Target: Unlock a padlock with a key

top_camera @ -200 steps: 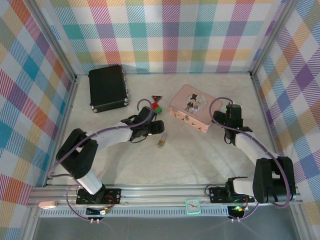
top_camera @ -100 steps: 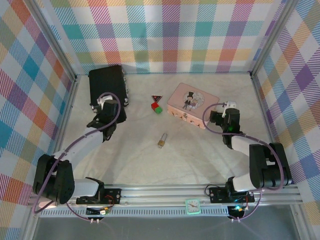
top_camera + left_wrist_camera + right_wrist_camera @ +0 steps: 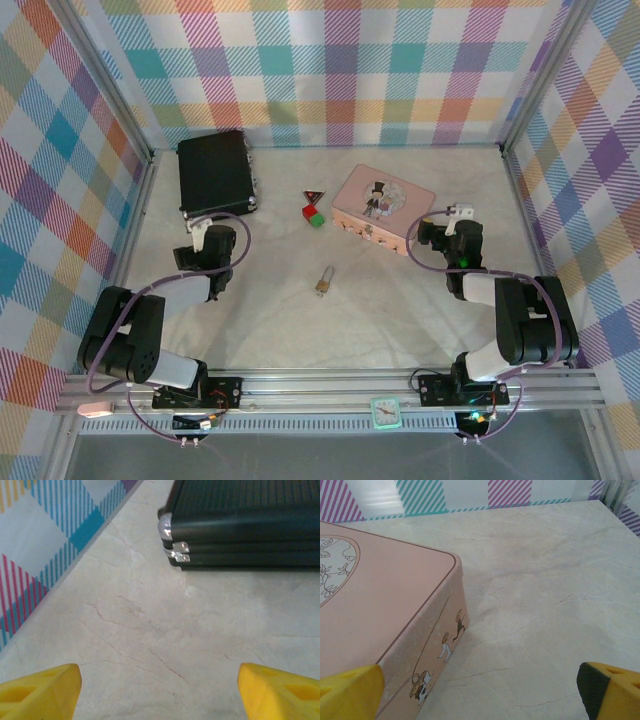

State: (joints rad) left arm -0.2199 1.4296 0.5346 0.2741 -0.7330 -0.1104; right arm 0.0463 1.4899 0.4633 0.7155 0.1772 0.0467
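Padlock is just lying on the marble-look table, out in the open on the near side of the pink tin and a bit to its left, touching nothing. Neither claw is anywhere close to it. The left gripper is way off to the tin's left, facing the black case. Its yellow fingertips are spread wide over bare tabletop, so the padlock sits well apart on its right. The right gripper is parked just beside the tin's right end, also spread wide and empty, and the padlock is well off to its left.
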